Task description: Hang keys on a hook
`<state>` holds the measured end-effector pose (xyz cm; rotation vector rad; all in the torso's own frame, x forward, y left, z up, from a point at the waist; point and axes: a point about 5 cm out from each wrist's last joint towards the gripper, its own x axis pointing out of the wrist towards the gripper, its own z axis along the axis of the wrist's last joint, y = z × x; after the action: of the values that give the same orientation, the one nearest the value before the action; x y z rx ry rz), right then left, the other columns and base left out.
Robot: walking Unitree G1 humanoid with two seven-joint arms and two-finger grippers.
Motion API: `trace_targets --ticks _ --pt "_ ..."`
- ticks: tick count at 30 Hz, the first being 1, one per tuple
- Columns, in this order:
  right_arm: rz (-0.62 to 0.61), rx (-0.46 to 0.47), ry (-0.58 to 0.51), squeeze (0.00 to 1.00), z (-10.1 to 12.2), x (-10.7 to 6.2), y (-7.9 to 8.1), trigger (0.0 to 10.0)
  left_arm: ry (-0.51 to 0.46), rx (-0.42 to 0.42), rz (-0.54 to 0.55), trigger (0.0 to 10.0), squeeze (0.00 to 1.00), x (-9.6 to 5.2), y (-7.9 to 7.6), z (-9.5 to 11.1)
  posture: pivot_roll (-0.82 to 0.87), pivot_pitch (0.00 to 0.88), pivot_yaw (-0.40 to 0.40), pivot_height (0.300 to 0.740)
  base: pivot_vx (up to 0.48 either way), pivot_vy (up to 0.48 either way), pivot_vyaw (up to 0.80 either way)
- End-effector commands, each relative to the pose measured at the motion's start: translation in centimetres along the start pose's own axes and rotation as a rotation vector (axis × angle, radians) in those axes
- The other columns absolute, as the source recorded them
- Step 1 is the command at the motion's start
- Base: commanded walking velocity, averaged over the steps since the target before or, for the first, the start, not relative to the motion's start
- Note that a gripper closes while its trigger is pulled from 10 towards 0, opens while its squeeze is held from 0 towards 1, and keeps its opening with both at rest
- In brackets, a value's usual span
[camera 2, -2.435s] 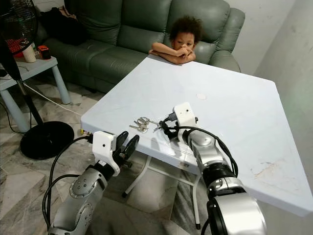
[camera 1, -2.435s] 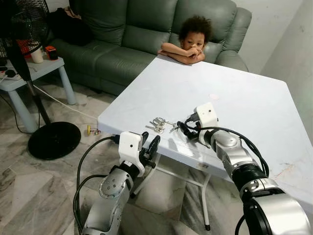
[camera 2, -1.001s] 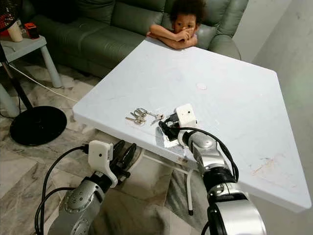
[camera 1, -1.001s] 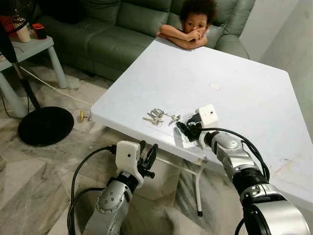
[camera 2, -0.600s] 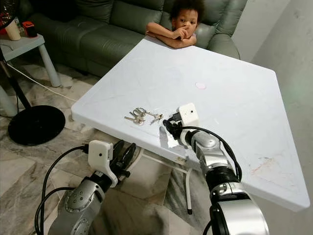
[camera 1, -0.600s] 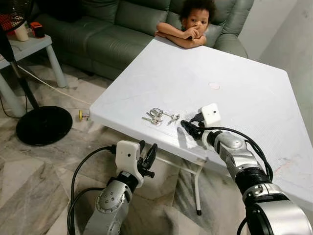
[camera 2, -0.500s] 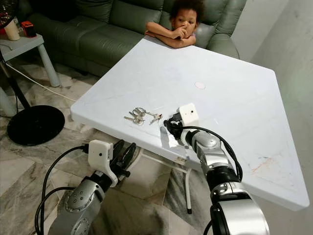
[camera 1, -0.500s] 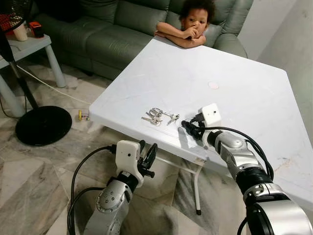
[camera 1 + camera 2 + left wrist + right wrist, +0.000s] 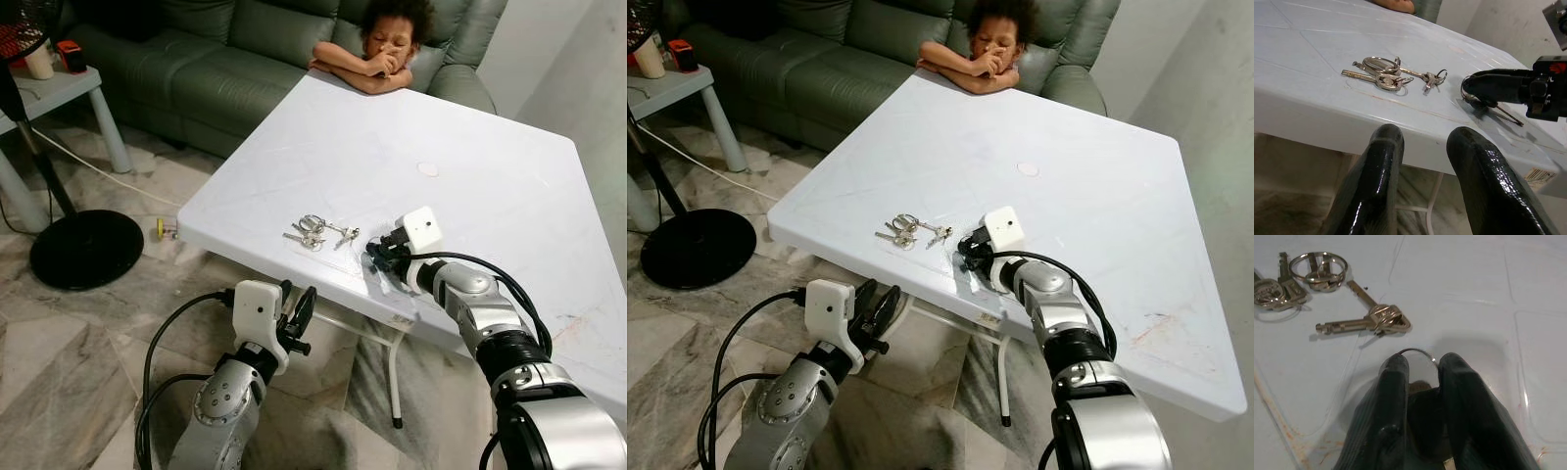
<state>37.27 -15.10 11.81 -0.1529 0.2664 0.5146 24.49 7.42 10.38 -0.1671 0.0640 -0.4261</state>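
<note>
Right wrist view shows the right gripper (image 9: 1420, 369) low on the white table (image 9: 470, 176), its two black fingers (image 9: 1393, 382) slightly apart with a thin key ring (image 9: 1418, 352) between them, with a key hanging under it in the left wrist view. Just beyond it the loose keys (image 9: 315, 233) lie flat near the table's front edge, apart from the fingertips. The left gripper (image 9: 299, 308) hangs below the table edge with its fingers parted and empty, and a person (image 9: 377, 59) leans on the far edge before a green sofa (image 9: 216, 69).
</note>
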Motion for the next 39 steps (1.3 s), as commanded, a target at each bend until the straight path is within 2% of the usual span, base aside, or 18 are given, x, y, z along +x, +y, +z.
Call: trace_targets --ticks 1,19,23,26,27,28,30,31,34,39 --pt "-0.012 -0.023 -0.004 0.0 0.6 -0.3 -0.9 0.0 -0.005 -0.015 -0.018 10.0 0.0 0.4 -1.0 0.1 0.13 0.137 -0.177 0.74 0.0 0.0 0.0" --pt "-0.044 -0.007 -0.038 0.0 1.1 -0.3 -1.3 0.0 -0.012 0.001 -0.011 10.0 0.0 0.9 -0.9 0.2 0.14 0.118 -0.178 0.74 0.0 0.0 0.0" --pt "-0.087 0.078 -0.094 0.0 1.5 -0.5 -1.6 0.0 -0.018 0.01 -0.002 10.0 0.0 1.1 -0.8 0.4 0.14 0.104 -0.177 0.74 0.0 0.0 0.0" --pt "-0.086 0.202 -0.25 0.0 2.6 -0.8 -1.7 0.0 -0.033 0.0 0.006 10.0 0.0 1.4 -0.6 0.7 0.14 0.098 -0.175 0.74 0.0 0.0 0.0" --pt "-0.072 0.238 -0.346 0.0 3.1 -1.2 -1.7 10.0 -0.045 -0.014 0.015 10.0 0.0 1.6 -0.4 0.9 0.14 0.087 -0.171 0.74 0.0 0.0 0.0" --pt "-0.072 0.238 -0.346 0.0 3.1 -1.2 -1.7 10.0 -0.045 -0.014 0.015 10.0 0.0 1.6 -0.4 0.9 0.14 0.087 -0.171 0.74 0.0 0.0 0.0" --pt "-0.068 0.214 -0.46 0.0 3.8 -1.9 -1.5 10.0 -0.062 -0.028 0.024 10.0 0.0 1.7 -0.1 1.1 0.14 0.08 -0.168 0.74 0.0 0.0 0.0" --pt "-0.098 0.287 -0.514 0.0 3.6 -2.4 -1.6 10.0 -0.069 -0.041 0.035 10.0 0.0 1.8 0.3 1.2 0.14 0.075 -0.166 0.74 0.0 0.0 0.0" --pt "-0.125 0.317 -0.616 0.0 3.3 -3.6 -1.4 10.0 -0.086 -0.052 0.051 10.0 0.0 2.0 1.0 1.5 0.14 0.062 -0.161 0.74 0.0 0.0 0.0" --pt "-0.145 0.273 -0.667 0.0 2.3 -5.3 0.3 10.0 -0.109 -0.046 0.053 10.0 0.0 2.1 2.1 1.9 0.13 0.046 -0.151 0.74 0.0 0.0 0.0"
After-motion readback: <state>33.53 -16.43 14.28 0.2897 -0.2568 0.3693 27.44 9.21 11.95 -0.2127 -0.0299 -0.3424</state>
